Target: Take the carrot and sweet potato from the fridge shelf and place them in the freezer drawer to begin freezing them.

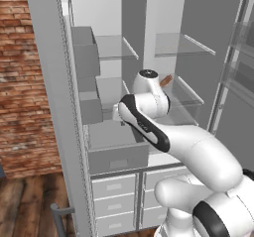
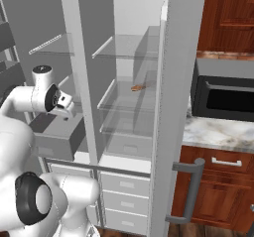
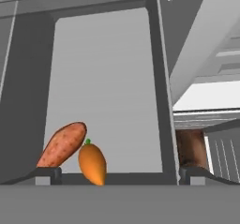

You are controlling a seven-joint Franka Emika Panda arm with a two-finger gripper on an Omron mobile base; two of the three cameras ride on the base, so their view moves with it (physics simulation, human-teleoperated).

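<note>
In the hand view the gripper [image 3: 119, 175] is open: its two tips sit wide apart at the bottom edge with nothing clamped between them. Only the tops of the tips show; the rest is cut off.

The carrot [image 3: 92, 163] lies on the grey floor of the freezer drawer [image 3: 108, 78], at about 7 o'clock in that view. Its green stub points to 12 and its thin end is cut off low down. It touches neither tip. The sweet potato [image 3: 61, 146] leans against it from 10 o'clock, and its lower end is hidden behind the left tip. At 4 o'clock, outside the drawer wall, is a dark brown blur too vague to name.

From the left base view the drawer [image 1: 118, 157] stands pulled out below the shelves. The arm covers its right part, and the hand and what lies inside are hidden. From the right base view the hand hangs just above the drawer [image 2: 52, 143]; the fingers are too small to read.

A brownish-orange piece [image 1: 166, 80] lies on the fridge shelf [image 1: 192, 96], half hidden by the wrist. In the right base view it [image 2: 138, 88] is a small smear on the shelf [image 2: 124, 101].
</note>
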